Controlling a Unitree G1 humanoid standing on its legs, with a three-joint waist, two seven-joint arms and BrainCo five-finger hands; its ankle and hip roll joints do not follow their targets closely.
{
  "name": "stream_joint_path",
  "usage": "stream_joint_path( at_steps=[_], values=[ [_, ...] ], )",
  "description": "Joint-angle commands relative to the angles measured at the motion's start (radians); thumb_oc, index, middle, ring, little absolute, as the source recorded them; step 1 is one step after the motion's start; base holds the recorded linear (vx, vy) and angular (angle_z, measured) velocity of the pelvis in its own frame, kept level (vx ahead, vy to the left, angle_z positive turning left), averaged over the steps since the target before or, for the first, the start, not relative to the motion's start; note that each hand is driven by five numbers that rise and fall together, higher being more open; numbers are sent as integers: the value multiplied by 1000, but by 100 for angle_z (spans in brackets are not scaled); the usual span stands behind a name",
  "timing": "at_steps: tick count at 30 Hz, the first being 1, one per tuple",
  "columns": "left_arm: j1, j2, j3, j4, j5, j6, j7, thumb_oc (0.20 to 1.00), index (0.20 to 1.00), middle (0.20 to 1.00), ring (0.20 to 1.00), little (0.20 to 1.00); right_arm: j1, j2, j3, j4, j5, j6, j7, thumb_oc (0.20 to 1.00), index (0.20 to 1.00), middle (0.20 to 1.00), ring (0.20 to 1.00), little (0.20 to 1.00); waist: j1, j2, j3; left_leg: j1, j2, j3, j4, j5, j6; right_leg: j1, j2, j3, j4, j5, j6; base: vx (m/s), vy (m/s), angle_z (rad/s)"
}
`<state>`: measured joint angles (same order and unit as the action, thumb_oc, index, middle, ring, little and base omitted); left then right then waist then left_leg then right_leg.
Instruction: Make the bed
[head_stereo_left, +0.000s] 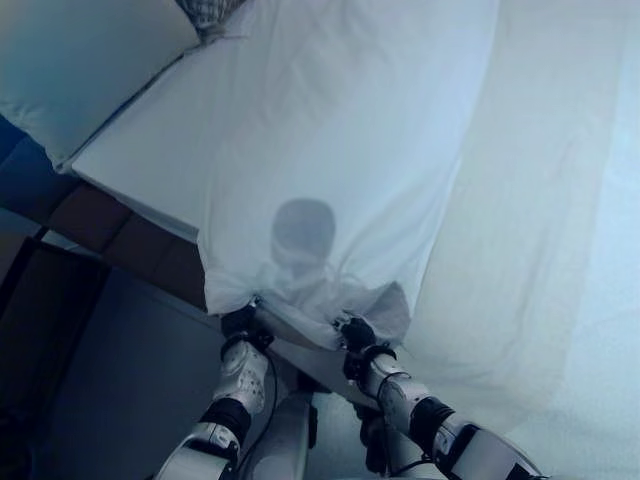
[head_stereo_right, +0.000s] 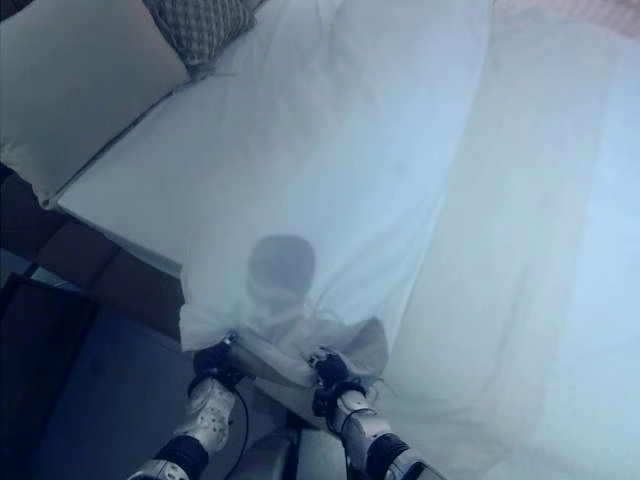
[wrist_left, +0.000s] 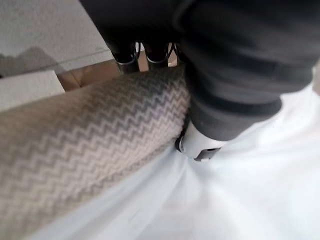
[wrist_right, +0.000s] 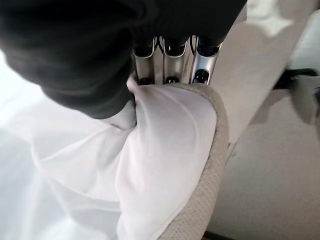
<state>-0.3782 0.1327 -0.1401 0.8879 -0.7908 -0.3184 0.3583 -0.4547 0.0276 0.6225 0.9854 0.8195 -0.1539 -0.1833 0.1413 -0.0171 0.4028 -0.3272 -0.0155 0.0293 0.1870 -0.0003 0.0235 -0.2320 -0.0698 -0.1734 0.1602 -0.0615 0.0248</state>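
White bedding covered most of the scene, with a bed running away from the robot and a dark floor beside it on the robot's left. A white sheet lay spread over the mattress and hung over the near edge. A white pillow rested at the far left corner of the bed, and a patterned cushion sat just beside it at the head end.

Both hands were positioned at the near edge of the bed, close together, each at the gathered hem of the sheet. The left hand had its fingers curled over a beige blanket with a zigzag weave, which was rolled up with the white sheet; the thumb pressed against the sheet from the opposite side, so the hand was clamped on the bunched blanket and sheet. The right hand had its fingers hooked over the same folded edge, where the white sheet wrapped inside the beige blanket hem, so this hand was also clenched on the fabric.

Between the two hands the sheet was pulled into creases and small folds. To the robot's right, the bed continued, with cream and white bedding lying flat on it.
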Motion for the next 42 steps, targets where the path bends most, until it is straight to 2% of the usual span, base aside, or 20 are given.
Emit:
stream_joint_path(
  at_steps=[1,6,9,11,12,16,22,23,24,25,26,29,30,31,32,33,34,36,39,42],
  values=[
    [6,115,8,14,37,-26,83,200,200,200,200,200,21,12,10,-47,21,-22,-22,200,200,200,200,200,14,0,26,-20,-22,26,-23,-8,-36,-36,-57,2,5,110,117,-114,94,-32],
    [-10,119,30,-61,10,-68,99,200,200,200,200,200,15,-9,45,-116,51,-25,-4,200,200,200,200,200,22,22,30,-39,-31,16,-73,33,-44,-41,-32,8,-46,98,98,-12,13,-2],
    [-15,119,31,-82,10,-77,104,200,200,200,200,200,12,3,56,-105,69,-22,4,200,200,200,200,200,27,22,28,-46,-28,13,-86,40,-44,-40,-35,-9,-67,108,97,5,-33,14],
    [-22,125,38,-122,6,-95,108,200,200,200,200,200,18,16,65,-133,133,-30,21,200,200,200,200,200,29,23,34,-51,-28,10,-91,48,-49,-38,-33,-13,-82,112,96,8,-53,7],
    [-25,131,49,-156,2,-108,123,200,200,200,200,200,49,40,82,-180,227,-49,37,200,200,200,200,200,27,21,40,-53,-27,6,-103,54,-52,-40,-30,-10,-95,116,94,-3,-13,3],
    [-40,159,72,-189,16,-118,145,200,200,200,200,200,86,57,155,-218,285,-30,78,200,200,200,200,200,29,13,52,-68,-26,8,-111,61,-59,-46,-29,-17,-117,127,95,-1,-3,1],
    [-82,201,95,-216,62,-154,209,200,200,200,200,200,29,64,236,-182,196,1,97,200,200,200,200,200,47,20,76,-94,-30,7,-118,71,-69,-56,-33,-38,-124,137,99,-8,-9,4],
    [-92,207,101,-206,58,-162,218,200,200,200,200,200,13,62,239,-167,168,2,92,523,523,523,523,523,49,22,80,-100,-29,7,-118,72,-71,-60,-35,-42,-122,137,100,-9,3,8],
    [-107,211,99,-184,51,-161,223,347,347,347,347,347,-3,63,236,-152,148,2,82,1000,1000,1000,1000,1000,48,23,84,-103,-29,8,-118,72,-72,-63,-36,-44,-121,138,101,2,15,13],
    [-125,215,98,-151,38,-156,224,624,624,624,624,624,-24,59,232,-129,110,6,68,1000,1000,1000,1000,1000,47,23,86,-105,-29,9,-118,72,-72,-67,-36,-46,-120,139,102,3,13,14],
    [-127,215,98,-150,37,-157,222,1000,1000,1000,1000,1000,-25,60,231,-128,109,7,68,1000,1000,1000,1000,1000,48,22,87,-105,-29,9,-118,72,-72,-67,-36,-46,-120,139,102,15,25,14],
    [-155,219,84,-21,-19,-102,185,1000,1000,1000,1000,1000,-77,33,186,-64,-37,24,34,1000,1000,1000,1000,1000,36,22,98,-112,-29,19,-111,71,-70,-70,-38,-42,-120,145,106,11,20,4],
    [-156,220,83,-20,-19,-102,184,1000,1000,1000,1000,1000,-77,33,185,-63,-37,24,34,1000,1000,1000,1000,1000,36,22,98,-111,-29,19,-111,70,-70,-69,-38,-42,-120,145,106,19,61,0],
    [-156,223,76,56,-13,-56,164,1000,1000,1000,1000,1000,-89,12,162,-23,-136,28,4,1000,1000,1000,1000,1000,25,21,101,-110,-29,25,-101,65,-68,-68,-40,-37,-119,146,108,6,38,1],
    [-157,223,76,57,-13,-56,163,1000,1000,1000,1000,1000,-89,12,161,-22,-137,28,4,1000,1000,1000,1000,1000,26,21,102,-110,-29,26,-101,64,-68,-68,-40,-37,-119,146,108,8,67,-1],
    [-145,225,93,102,12,-33,169,1000,1000,1000,1000,1000,-101,-26,153,-11,-298,39,-11,1000,1000,1000,1000,1000,14,18,102,-110,-28,32,-88,57,-66,-68,-41,-29,-117,146,109,0,44,0],
    [-140,230,108,131,17,-22,167,1000,1000,1000,1000,1000,-104,-45,149,-3,-374,48,-12,1000,1000,1000,1000,1000,9,16,102,-110,-26,36,-82,53,-65,-69,-41,-24,-115,147,110,-2,50,-1],
    [-113,239,147,164,29,-14,169,1000,1000,1000,1000,1000,-128,-111,195,10,-677,90,3,1000,1000,1000,1000,1000,0,13,98,-107,-25,42,-75,45,-65,-69,-41,-20,-112,143,110,-2,29,-4],
    [-75,227,196,186,14,-4,151,1000,1000,1000,1000,1000,-115,-197,151,45,-821,121,8,1000,1000,1000,1000,1000,-18,10,96,-99,-21,48,-73,42,-64,-67,-38,-10,-111,142,109,-8,10,-10],
    [-61,219,210,198,13,6,125,1000,1000,1000,1000,1000,-87,-245,121,74,-871,127,24,1000,1000,1000,1000,1000,-28,12,92,-91,-20,51,-76,44,-66,-64,-36,-7,-114,140,108,-15,-17,-7]
  ],
)
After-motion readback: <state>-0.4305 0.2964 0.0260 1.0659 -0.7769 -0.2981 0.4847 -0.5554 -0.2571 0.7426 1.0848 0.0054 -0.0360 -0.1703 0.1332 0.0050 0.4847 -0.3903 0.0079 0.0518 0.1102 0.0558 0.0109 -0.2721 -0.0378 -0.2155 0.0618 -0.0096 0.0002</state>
